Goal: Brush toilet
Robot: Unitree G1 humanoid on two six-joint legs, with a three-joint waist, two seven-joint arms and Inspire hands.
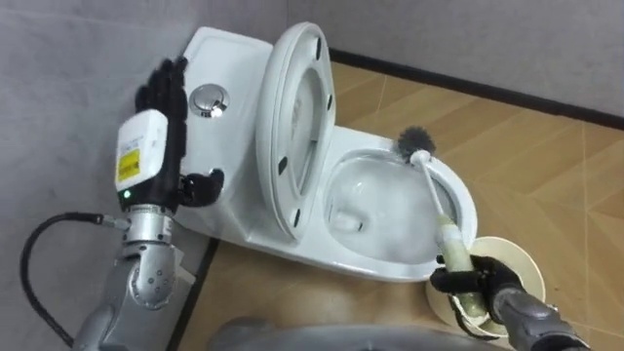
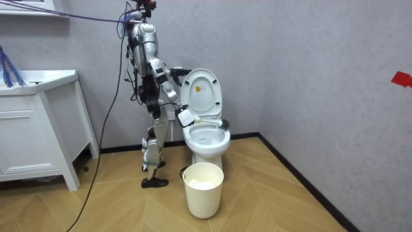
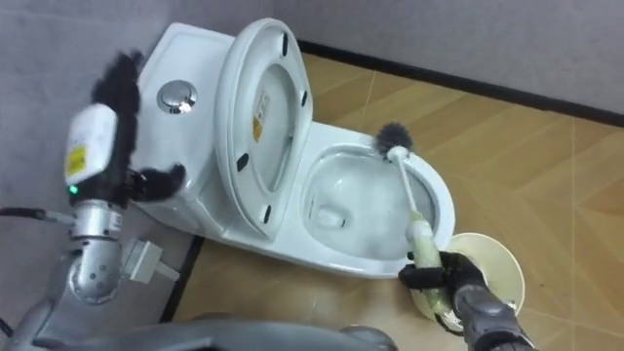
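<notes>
The right hand (image 1: 466,281) is curled tight round the lower handle of the toilet brush (image 1: 449,242), just above the cream bin (image 1: 522,261). The brush's long axis runs up and away from that hand, with the bristle head at the far rim of the toilet bowl (image 1: 380,265) (not down in the basin). The basin lies to the head's left, so the head likely needs to drop inward. The left hand (image 1: 161,107), straight-fingered and empty, is held up by the cistern (image 1: 229,58), beside the raised lid (image 1: 297,127)
</notes>
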